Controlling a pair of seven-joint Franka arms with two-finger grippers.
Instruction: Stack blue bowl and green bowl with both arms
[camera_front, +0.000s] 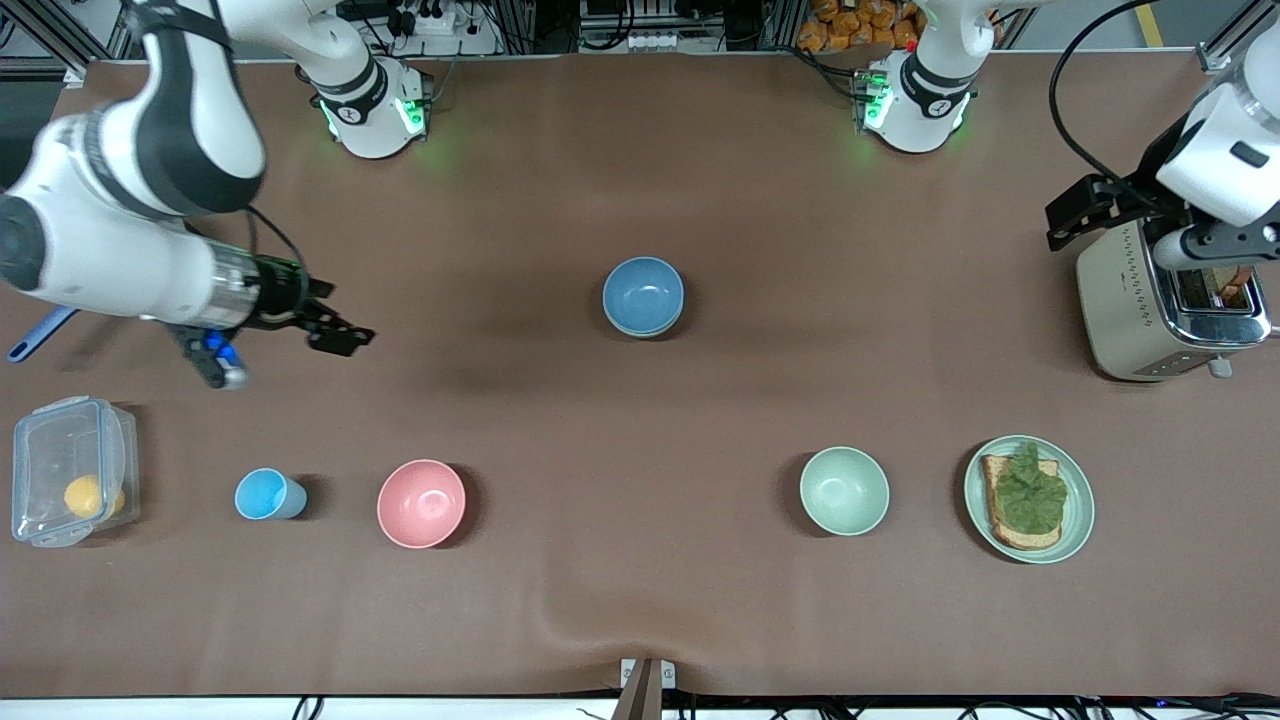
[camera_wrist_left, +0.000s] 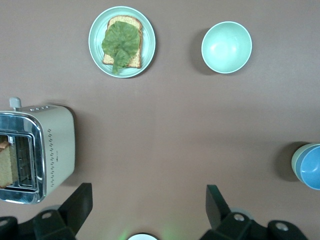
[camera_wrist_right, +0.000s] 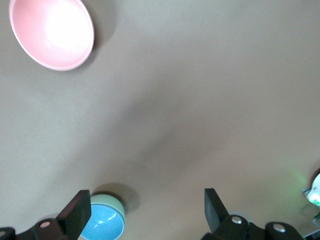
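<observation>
blue bowl nested in green bowl at mid-table, both arms out over the table

blue bowl (camera_front: 643, 293), round, matte and medium blue, sits inside the round, dull sage-green bowl (camera_front: 648, 327), whose rim shows as a thin crescent under it; the stack appears complete. the pair rests at the middle of the brown table (camera_front: 640, 600), farther from the front camera than the round pink bowl (camera_front: 421, 503) and the paler round mint-green bowl (camera_front: 844, 490). right gripper (camera_front: 340, 335) hangs over bare table toward the right arm's end, fingers spread wide and holding nothing; the stack lies toward mid-table from its fingertips. left gripper (camera_wrist_left: 150, 207) hangs above the cream metal toaster (camera_front: 1160, 310) at the left arm's end, fingers likewise wide and empty. judged from the front view, the right gripper is the nearer to the stack. bowls are round, so no long axis constrains approach.
</observation>
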